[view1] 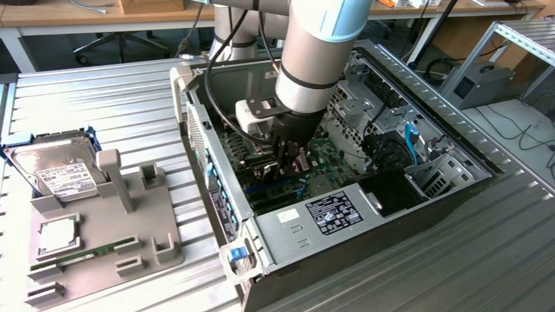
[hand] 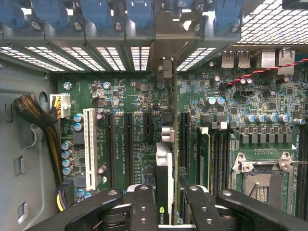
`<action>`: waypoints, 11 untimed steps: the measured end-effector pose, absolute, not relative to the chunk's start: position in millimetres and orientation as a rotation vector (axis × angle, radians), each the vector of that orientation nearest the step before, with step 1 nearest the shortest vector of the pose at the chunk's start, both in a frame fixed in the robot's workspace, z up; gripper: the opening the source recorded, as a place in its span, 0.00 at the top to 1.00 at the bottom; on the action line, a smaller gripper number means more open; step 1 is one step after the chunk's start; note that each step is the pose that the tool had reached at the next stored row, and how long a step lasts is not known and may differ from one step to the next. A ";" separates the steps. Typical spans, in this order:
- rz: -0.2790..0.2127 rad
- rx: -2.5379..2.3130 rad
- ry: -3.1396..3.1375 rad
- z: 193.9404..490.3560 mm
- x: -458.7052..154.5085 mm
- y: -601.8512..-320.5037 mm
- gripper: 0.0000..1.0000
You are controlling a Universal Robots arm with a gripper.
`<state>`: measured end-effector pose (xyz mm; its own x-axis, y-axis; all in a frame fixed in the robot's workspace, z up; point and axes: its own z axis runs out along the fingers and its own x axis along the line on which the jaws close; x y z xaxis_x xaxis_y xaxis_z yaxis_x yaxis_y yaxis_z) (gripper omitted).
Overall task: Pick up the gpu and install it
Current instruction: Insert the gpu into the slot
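My gripper (view1: 290, 161) reaches down into the open computer case (view1: 347, 224), just above the green motherboard (view1: 328, 151). In the wrist view the gripper (hand: 166, 204) is shut on the gpu (hand: 165, 159), a thin card seen edge-on between the two black fingers (hand: 143, 207). The card runs along a black expansion slot of the motherboard (hand: 139, 101). Its silvery bracket (hand: 167, 41) stands at the case's rear slot openings, between the blue clips. I cannot tell whether the card's edge is seated in the slot.
A white slot (hand: 90, 144), an empty processor socket (hand: 262, 180) and a yellow-black cable bundle (hand: 36, 113) surround the card. Outside the case, a grey fixture (view1: 152, 224) holds a silver hard drive (view1: 61, 174), a green memory stick (view1: 87, 251) and a processor chip (view1: 56, 235).
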<state>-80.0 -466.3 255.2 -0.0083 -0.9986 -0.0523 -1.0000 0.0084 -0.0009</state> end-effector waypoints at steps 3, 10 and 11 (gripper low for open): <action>0.056 -2.185 2.203 255.2 -80.0 -466.3 0.73; 0.056 -2.185 2.203 255.2 -80.0 -466.3 0.73; 0.056 -2.185 2.203 255.2 -80.0 -466.3 0.73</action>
<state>-80.0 -466.3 255.2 -0.0082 -0.9986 -0.0524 -1.0000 0.0083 -0.0009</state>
